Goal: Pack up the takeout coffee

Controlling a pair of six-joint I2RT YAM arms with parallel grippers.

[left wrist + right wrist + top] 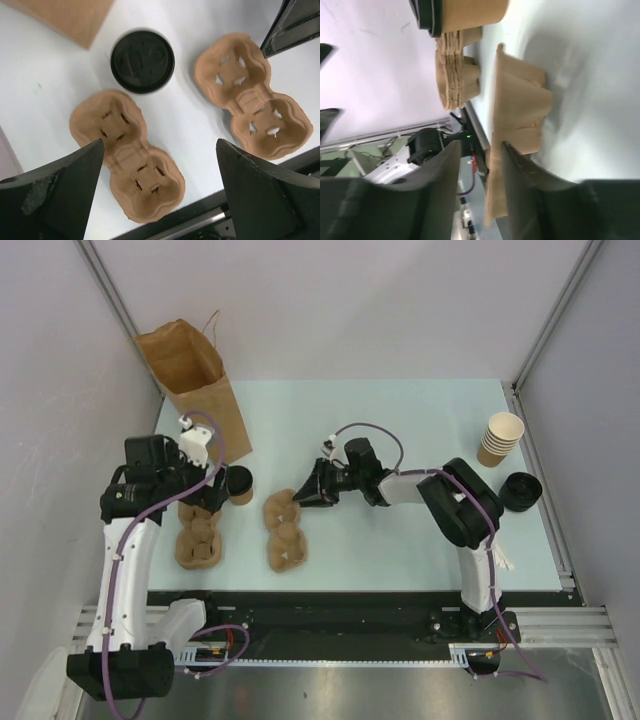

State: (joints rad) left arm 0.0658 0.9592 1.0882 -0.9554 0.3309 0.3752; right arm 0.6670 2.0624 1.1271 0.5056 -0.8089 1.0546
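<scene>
Paper bag (190,380) stands open at the back left of the table (400,420); left gripper (160,145) hangs with its jaws spread wide and nothing in them, right over the left-hand cup carrier (127,160). The takeout coffee (142,61) sits upright, lid on, just beyond that carrier and just beside the foot of the bag; but my guess is the left gripper is heading for the bag.

Tips for a cup grab: shift toward the cup and get it centred between the jaws before dropping; grip the paper wall below the lid, not the lid itself; squeeze gently, kraft cups dent; keep it upright on the lift.

Further right, the second carrier (252,95) has its rim between the right gripper (480,146) jaws; they stand narrow, and there seems to be a gap on one side, so probably not clamped (blurry view). I'd keep that arm clear of the left one.

The cup stack (500,438) and loose lid (520,490) at the far right aren't needed.
</scene>
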